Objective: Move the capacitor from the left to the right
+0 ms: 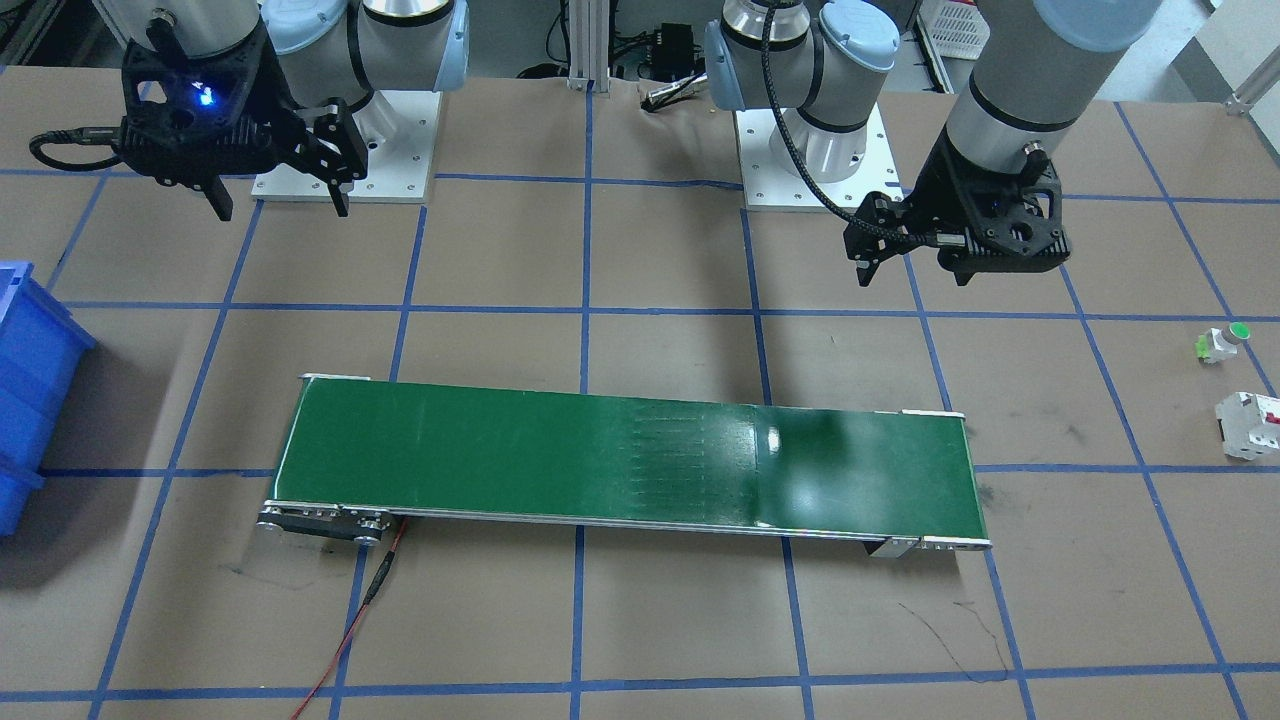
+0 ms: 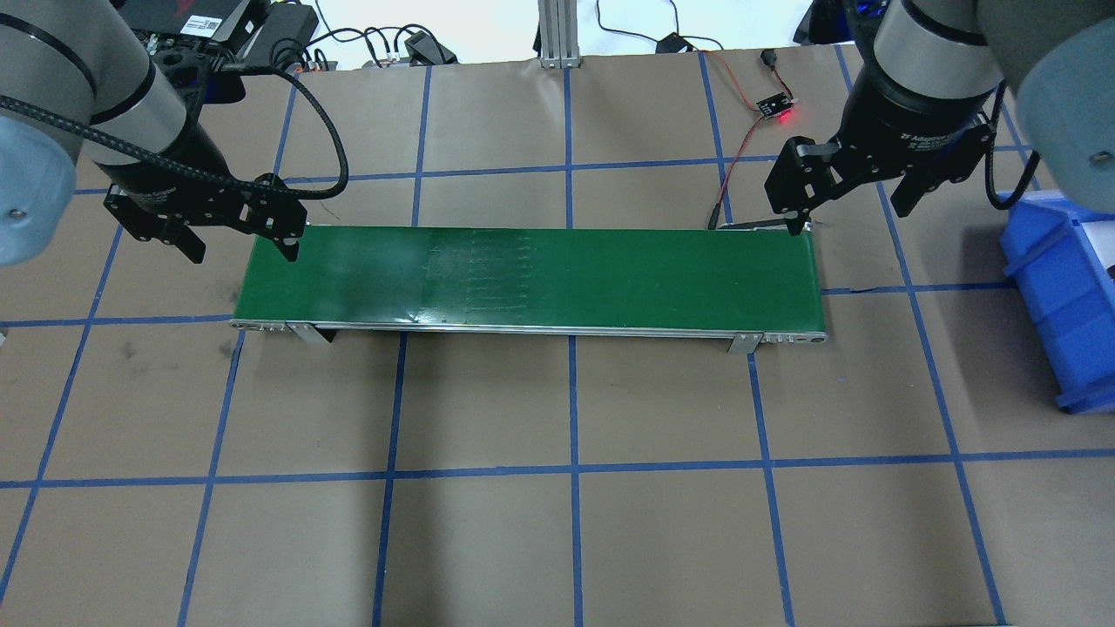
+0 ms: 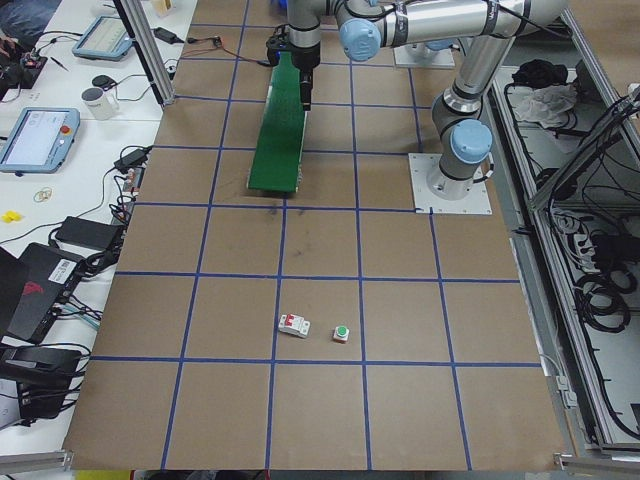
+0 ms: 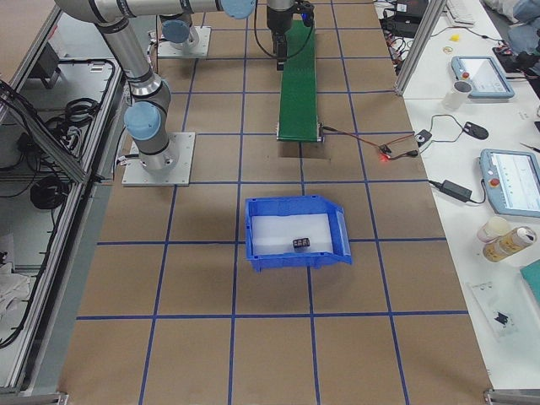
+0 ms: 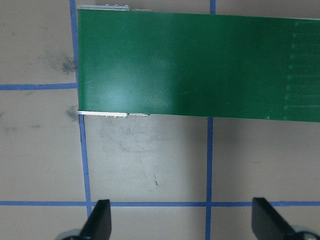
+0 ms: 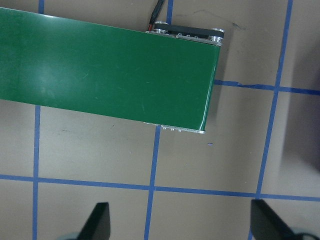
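The capacitor [image 4: 301, 243] is a small dark piece lying on the floor of the blue bin [image 4: 337, 228] in the exterior right view; no other view shows it. My left gripper [image 2: 242, 251] is open and empty, hovering by the left end of the green conveyor belt [image 2: 531, 274]. It also shows in the front-facing view [image 1: 910, 275] and the left wrist view [image 5: 182, 220]. My right gripper [image 2: 848, 218] is open and empty over the belt's right end, and shows in the front-facing view [image 1: 282, 208] and the right wrist view [image 6: 181, 220].
A white button with a green cap [image 1: 1225, 342] and a white breaker with a red mark [image 1: 1250, 425] lie on the table on my left side. The blue bin [image 2: 1058, 287] stands at the right edge. A red wire [image 1: 350, 630] runs from the belt's motor end.
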Action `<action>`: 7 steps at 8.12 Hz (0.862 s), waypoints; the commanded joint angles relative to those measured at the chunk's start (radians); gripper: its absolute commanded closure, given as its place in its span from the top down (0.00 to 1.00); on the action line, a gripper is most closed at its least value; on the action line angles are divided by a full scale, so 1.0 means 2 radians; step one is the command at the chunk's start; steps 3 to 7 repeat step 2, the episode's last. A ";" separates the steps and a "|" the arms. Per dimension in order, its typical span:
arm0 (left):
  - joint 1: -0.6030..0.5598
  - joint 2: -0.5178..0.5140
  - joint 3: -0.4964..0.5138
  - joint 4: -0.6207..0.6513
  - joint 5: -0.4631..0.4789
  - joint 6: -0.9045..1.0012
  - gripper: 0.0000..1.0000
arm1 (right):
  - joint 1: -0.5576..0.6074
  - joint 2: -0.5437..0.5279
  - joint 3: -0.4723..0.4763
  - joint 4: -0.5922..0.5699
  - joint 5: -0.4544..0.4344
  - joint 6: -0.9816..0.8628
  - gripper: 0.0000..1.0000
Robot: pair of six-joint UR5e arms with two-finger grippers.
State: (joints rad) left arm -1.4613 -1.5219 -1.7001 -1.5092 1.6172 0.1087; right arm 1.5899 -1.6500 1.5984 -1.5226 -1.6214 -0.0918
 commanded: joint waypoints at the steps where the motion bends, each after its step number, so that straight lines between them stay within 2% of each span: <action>1: -0.004 -0.002 -0.001 -0.004 0.001 -0.014 1.00 | 0.004 0.001 0.000 0.000 -0.003 -0.002 1.00; 7: -0.004 -0.003 0.000 -0.004 0.001 -0.014 1.00 | 0.004 0.001 -0.001 -0.003 -0.002 -0.002 1.00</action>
